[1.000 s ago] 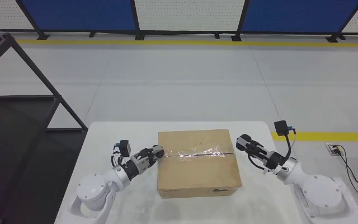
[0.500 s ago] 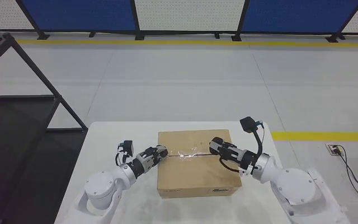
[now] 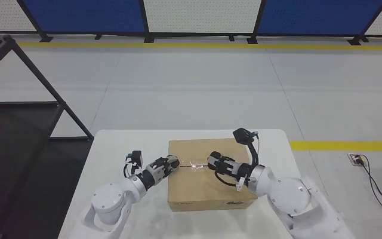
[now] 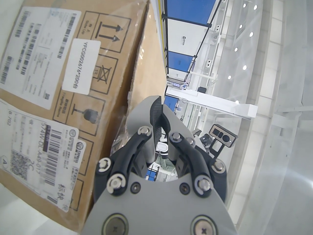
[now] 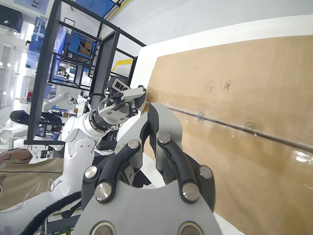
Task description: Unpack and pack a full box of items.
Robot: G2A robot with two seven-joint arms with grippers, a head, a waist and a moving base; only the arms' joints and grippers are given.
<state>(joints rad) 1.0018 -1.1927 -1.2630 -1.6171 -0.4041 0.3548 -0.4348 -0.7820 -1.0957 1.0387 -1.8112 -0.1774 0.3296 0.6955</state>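
Top view: the cardboard box (image 3: 212, 182) sits shut in the middle of the white table (image 3: 119, 140). Its two top flaps meet in a seam covered with clear tape (image 3: 194, 164). My left gripper (image 3: 172, 162) is at the box's left edge, right where the seam ends; I cannot tell whether it touches the cardboard. My right gripper (image 3: 211, 159) lies over the top of the box, on the taped seam near its middle. A black rack (image 3: 36, 113) stands off the table's left side.

Left wrist view: my left fingers (image 4: 144, 113) are pinched together, the dark pads meeting at the tips. They point along the box's upper edge, beside the side wall that carries white labels (image 4: 46, 57). Crinkled tape shows at that edge just beside the fingers. Whether any of it is caught between the pads I cannot tell.

Right wrist view: my right fingers (image 5: 168, 123) are closed as well, pad against pad, with nothing visible between them. Their tips hang just above the box top, close beside the seam, which runs away under the glossy tape. At the seam's far end I see my left gripper (image 5: 143, 96) against the box's edge, closed there too.
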